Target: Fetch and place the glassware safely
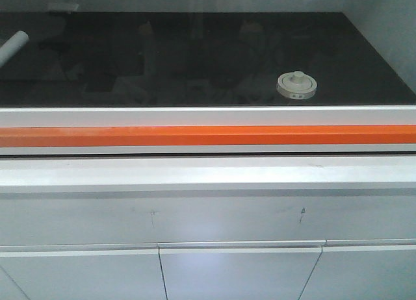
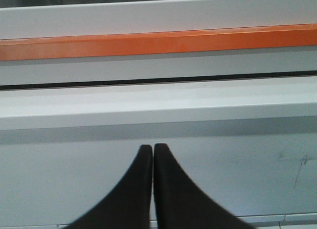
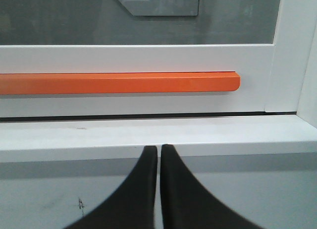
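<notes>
i saw the small round flat cream disc with the raised knob [image 1: 297, 84] lying on the dark shiny table [image 1: 162, 60], over to the right and near the front edge. nothing touched it. a white round tube [image 1: 13, 44] lay at the far left, well apart from the disc.

my left tool [image 2: 152, 148] was clenched, its two black fingers [image 2: 129, 189] pressed together with nothing between them. my right tool [image 3: 159, 148] was clenched the same way, and empty too. both hung low, under the white ledge [image 1: 208, 173] and the long orange bar [image 1: 208, 136]. neither was near the disc.

i thought the task had hardly begun, and the reach was the step in hand. the table looked to sit behind a glass pane [image 3: 74, 21] with the orange bar as its handle, but i could not tell if the way in was blocked. to do it well, i would sort that out first. then i would use the right tool, since the disc sat on that side. i would open it wide before getting close, come in slow, and grip the round body by its sides, not the knob. the disc was low and could slip.
</notes>
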Controlling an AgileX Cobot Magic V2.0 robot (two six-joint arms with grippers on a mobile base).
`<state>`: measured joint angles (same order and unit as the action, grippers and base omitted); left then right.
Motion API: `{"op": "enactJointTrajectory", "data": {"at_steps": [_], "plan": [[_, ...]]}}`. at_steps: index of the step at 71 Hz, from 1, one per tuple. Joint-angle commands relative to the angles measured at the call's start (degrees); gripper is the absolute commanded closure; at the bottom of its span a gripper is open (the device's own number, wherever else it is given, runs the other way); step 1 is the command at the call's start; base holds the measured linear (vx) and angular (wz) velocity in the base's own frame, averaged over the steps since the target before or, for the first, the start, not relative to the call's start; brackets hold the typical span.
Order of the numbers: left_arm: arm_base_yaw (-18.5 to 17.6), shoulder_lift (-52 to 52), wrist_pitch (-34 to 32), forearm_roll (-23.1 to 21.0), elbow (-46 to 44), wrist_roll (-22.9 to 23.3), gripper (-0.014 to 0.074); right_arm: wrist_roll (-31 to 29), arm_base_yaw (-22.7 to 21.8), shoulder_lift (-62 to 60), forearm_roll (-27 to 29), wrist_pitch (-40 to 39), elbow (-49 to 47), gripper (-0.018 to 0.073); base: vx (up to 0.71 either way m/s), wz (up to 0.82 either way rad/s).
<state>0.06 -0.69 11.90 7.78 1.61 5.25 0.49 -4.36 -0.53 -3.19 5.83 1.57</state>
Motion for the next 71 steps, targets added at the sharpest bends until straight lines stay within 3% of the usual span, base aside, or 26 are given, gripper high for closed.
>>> {"op": "enactJointTrajectory", "data": {"at_steps": [1,71], "plan": [[-0.27,-0.69,-3.91,-0.38,1.58,0.42,0.0603,0.04,0.08,-0.72,-0.28,-3.78,1.1,0.0563,0.0,0.0],[-0.27,-0.69,-3.91,-0.38,1.58,0.42,0.0603,0.04,0.08,-0.72,-0.28,-3.78,1.1,0.0563,0.0,0.0]]}}
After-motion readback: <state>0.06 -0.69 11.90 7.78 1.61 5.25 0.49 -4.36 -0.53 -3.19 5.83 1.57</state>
